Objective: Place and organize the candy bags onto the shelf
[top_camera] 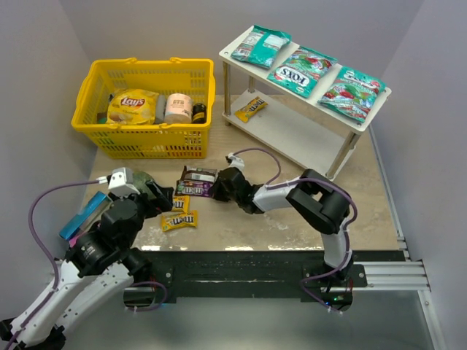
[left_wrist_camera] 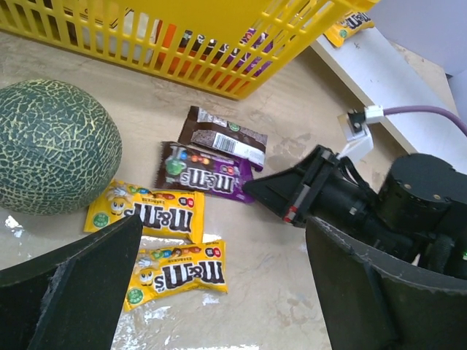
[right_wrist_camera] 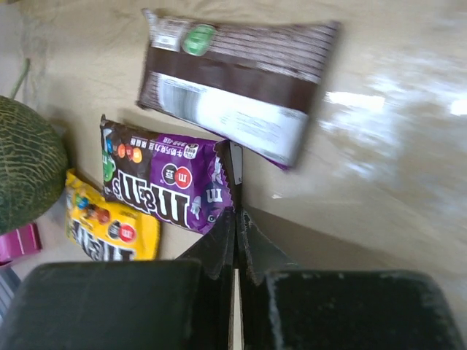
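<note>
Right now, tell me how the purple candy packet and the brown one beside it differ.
The purple packet lies logo side up; the brown packet shows its back with a white label. The right gripper is shut on the purple packet's edge; the brown packet is untouched. The purple packet sits nearer the arms, the brown packet nearer the basket. Both lie on the table, touching.

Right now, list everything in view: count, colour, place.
glossy teal-green candy bags: three, top board of white shelf
yellow M&M's packets: three; two on table, one on lower board
purple M&M's packet: one, table centre
brown packet: one, beside purple one
yellow plastic basket: one, far left; holds yellow Lay's bag, jars
green netted melon: one, left of packets
flat blue packet: one, left edge
left gripper: open, near yellow packets
right gripper: shut on purple packet's edge
</note>
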`<state>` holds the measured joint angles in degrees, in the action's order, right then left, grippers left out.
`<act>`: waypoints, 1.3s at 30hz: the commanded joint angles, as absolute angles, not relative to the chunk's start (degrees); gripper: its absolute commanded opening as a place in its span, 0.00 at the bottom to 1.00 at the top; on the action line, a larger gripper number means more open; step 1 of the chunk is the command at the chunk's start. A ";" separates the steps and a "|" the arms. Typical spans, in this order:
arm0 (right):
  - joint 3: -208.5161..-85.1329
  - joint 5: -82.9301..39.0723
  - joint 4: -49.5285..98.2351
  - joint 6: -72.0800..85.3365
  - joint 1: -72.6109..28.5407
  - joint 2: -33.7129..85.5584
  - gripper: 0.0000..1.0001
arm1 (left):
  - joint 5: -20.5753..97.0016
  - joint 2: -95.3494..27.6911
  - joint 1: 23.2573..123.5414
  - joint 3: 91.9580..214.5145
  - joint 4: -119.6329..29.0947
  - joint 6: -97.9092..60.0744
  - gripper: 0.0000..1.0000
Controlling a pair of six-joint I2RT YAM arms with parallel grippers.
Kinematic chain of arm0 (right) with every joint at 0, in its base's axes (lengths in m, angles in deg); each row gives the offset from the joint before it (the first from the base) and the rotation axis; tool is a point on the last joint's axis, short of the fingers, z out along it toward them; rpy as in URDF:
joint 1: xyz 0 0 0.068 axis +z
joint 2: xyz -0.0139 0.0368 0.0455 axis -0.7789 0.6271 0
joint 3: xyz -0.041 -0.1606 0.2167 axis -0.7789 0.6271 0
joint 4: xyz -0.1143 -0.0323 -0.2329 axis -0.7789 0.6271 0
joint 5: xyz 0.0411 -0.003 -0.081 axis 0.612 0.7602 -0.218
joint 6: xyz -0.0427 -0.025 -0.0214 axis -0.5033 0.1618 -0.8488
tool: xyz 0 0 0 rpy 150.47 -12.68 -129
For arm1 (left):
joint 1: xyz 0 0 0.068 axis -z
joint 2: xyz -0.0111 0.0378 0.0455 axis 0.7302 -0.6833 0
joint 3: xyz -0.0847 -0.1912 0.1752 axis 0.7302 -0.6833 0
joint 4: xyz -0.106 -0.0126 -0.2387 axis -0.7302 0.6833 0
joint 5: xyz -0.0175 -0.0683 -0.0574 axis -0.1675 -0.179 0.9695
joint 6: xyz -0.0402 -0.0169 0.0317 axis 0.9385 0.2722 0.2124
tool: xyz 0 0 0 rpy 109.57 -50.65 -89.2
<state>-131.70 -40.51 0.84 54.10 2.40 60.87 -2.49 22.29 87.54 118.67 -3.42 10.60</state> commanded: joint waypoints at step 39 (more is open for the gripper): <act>-111.01 -32.74 24.99 35.84 -11.00 28.51 0.60 | 28.28 -20.30 87.86 109.19 -51.34 9.23 0.88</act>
<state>-109.30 -36.27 28.23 34.80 -10.80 26.34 28.06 -21.91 87.54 110.02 -48.36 8.97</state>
